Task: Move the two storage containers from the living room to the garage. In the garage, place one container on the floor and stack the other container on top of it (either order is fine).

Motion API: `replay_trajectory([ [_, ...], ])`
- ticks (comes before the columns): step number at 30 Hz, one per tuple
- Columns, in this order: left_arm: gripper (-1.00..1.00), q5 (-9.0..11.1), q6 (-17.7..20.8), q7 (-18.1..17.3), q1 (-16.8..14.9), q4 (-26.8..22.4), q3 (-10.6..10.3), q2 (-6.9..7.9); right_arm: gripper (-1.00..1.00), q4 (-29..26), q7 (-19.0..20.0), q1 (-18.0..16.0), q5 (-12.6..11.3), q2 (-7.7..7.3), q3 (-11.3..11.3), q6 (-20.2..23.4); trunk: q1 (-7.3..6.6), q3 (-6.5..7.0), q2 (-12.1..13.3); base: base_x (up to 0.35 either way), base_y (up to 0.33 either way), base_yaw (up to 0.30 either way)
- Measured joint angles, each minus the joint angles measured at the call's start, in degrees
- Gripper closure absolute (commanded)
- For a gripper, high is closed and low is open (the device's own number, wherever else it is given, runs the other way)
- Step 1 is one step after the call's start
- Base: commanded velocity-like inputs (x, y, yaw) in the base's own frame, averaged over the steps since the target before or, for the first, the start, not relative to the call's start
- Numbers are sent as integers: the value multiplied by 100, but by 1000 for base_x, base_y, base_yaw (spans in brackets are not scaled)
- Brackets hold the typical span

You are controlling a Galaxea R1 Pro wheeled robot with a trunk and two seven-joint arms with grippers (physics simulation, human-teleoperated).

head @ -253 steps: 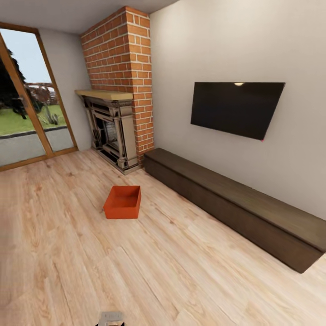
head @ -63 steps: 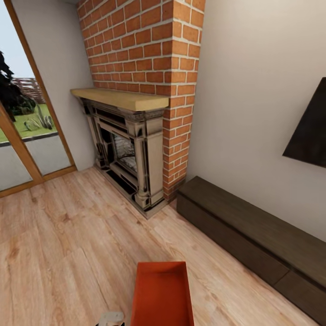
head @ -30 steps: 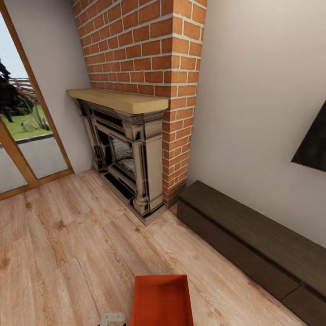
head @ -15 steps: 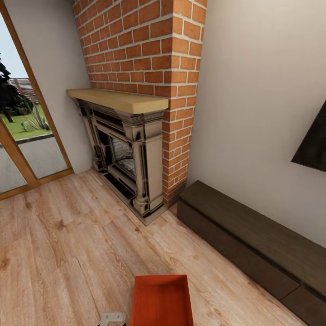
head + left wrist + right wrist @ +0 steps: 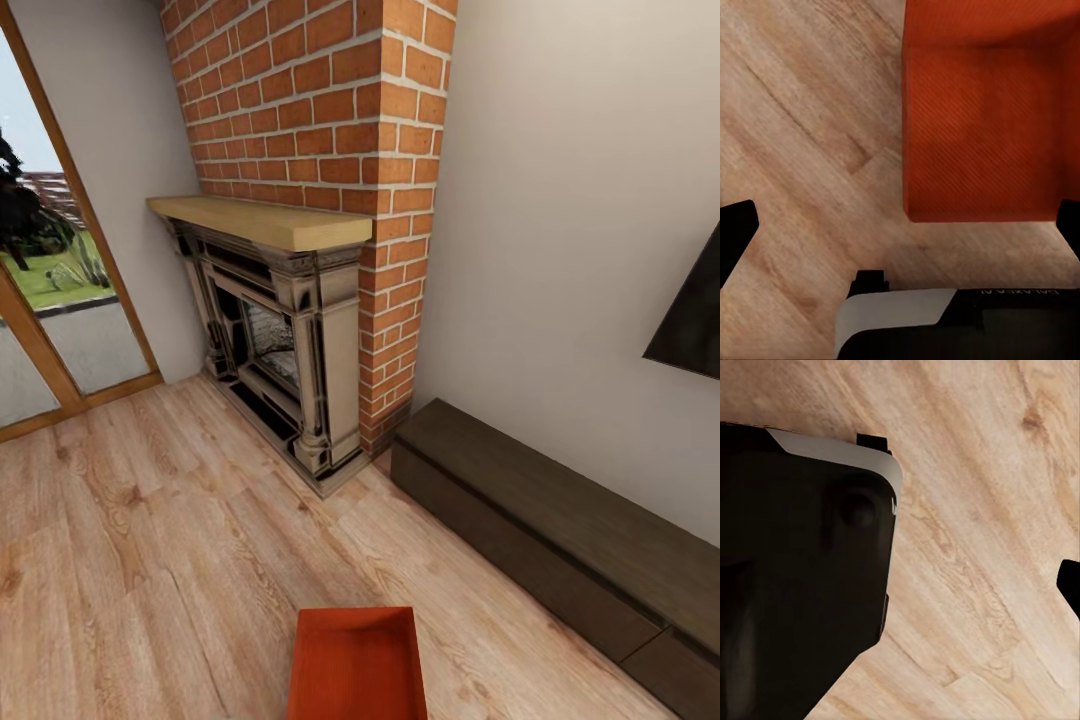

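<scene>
The step in hand looks like the reach for the first storage container, which sits on the wood plank floor right at the robot's feet, open side up and empty. To do it well, I judge the robot should settle its base square to the bin, then lower an arm so the fingers straddle one thin wall rather than pressing down on the rim, since such a light bin could slide on smooth planks.

The left claw hangs over the floor with its dark fingertips wide apart, holding nothing; the container's near wall lies just ahead of it, toward one fingertip, not yet touched. Close under it is the robot's own dark and white body. The right claw shows one fingertip over bare planks beside that body; how far it is open I cannot tell.

Beyond the container stand the brick fireplace and the low dark cabinet.
</scene>
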Motion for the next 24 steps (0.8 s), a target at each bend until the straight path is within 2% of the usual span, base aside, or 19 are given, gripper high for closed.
replay_trajectory([
  [4,-100,1,87,22,4,5,0,3,-100,-532,-7,-1,0,117,8,54,0,0,0,0,0,0],
  [8,-100,1,286,27,7,6,1,4,-100,-815,-19,-13,6,196,12,88,0,0,0,0,0,0],
  [12,-100,1,435,32,6,6,1,4,-100,-1220,-35,-76,6,311,10,539,0,0,0,0,0,0],
  [17,-100,18,659,39,-1,7,50,18,-100,-2024,-56,-156,6,430,16,1221,0,1,0,0,0,0],
  [24,-100,44,921,39,-8,5,75,42,-100,-2323,-83,-321,22,493,19,1403,0,0,0,0,0,0],
])
